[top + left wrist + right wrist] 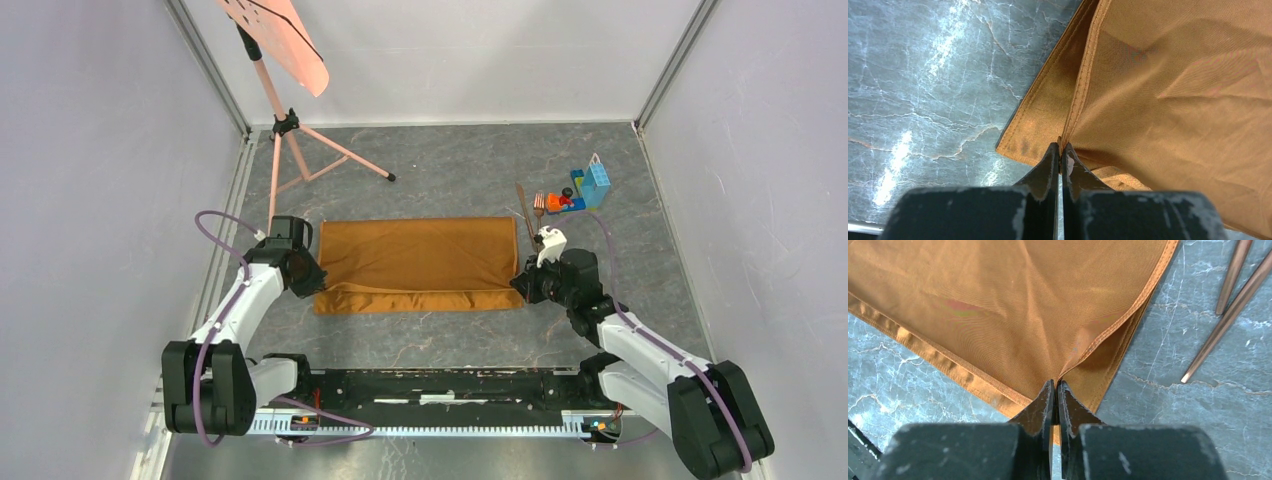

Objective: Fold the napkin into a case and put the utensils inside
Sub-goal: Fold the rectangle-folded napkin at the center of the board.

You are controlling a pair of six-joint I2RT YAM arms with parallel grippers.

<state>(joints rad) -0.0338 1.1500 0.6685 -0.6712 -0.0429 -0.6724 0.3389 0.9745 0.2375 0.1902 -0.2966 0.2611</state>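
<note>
The napkin (418, 262) is lying folded into a wide band on the table (450, 170). The left gripper (1060, 154) is pinching its left hem and the right gripper (1055, 388) its right hem, both clamped tight. The utensils (526, 212) are resting just past its right end, beside the bricks (587, 188).

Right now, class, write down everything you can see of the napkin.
The napkin is shiny orange-brown woven cloth with stitched hems, folded into a wide two-layer rectangle lying on the grey marbled table. The left jaws and right jaws, both shut, pinch its upper layer's hem, one at each short end.
</note>
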